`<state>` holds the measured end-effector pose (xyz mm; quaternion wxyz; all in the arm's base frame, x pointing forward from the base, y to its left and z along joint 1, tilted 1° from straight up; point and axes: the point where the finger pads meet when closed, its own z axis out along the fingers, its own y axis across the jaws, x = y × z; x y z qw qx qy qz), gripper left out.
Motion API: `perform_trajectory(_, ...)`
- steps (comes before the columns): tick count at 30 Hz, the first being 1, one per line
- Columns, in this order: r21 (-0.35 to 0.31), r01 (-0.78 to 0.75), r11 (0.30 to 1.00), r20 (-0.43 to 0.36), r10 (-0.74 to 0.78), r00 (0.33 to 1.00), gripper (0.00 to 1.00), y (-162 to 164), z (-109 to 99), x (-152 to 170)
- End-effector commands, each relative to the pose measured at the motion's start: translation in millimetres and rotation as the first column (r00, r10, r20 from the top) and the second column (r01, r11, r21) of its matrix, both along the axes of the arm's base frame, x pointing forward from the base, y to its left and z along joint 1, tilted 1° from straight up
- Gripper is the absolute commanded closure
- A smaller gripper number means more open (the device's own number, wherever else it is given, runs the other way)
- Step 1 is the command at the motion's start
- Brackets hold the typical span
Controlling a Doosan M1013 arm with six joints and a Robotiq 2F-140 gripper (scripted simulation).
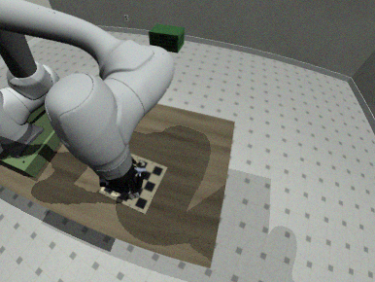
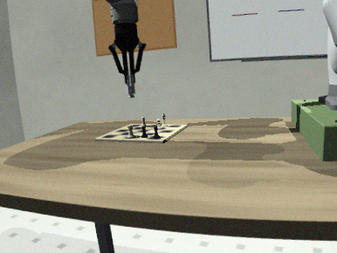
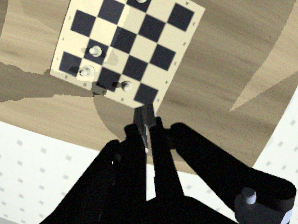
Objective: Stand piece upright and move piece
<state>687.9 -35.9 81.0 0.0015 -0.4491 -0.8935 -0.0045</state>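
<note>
The chessboard (image 2: 141, 132) lies on the wooden table and holds several upright black and white pieces (image 2: 149, 129). My gripper (image 2: 130, 89) hangs high above the board's left part, shut on a small dark chess piece (image 3: 143, 117) pinched at the fingertips. In the wrist view the board (image 3: 127, 32) lies far below, beyond the fingers. In the top view the arm covers most of the board (image 1: 143, 187); I cannot read the square labels.
A green block (image 2: 318, 127) carrying the robot's base stands at the table's right end and also shows in the overhead view (image 1: 31, 146). A green box (image 1: 166, 37) sits on the floor far behind. The table edge runs close to the board in the wrist view.
</note>
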Motion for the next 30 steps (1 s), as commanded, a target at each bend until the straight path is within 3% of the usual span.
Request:
perform_trajectory(1,0.0,0.0,1.0,0.0,0.0,1.0,1.0,0,1,0)
perform_trajectory(8,0.0,-0.015,1.0,0.0,0.015,1.0,1.0,8,0,6)
perform_trajectory(11,0.0,-0.121,0.993,0.001,0.121,0.993,1.0,64,-2,43)
perform_trajectory(17,0.0,-0.197,0.98,0.002,0.197,0.98,1.0,110,-4,67)
perform_trajectory(30,0.0,-0.2,0.98,0.002,0.2,0.98,1.0,111,-5,68)
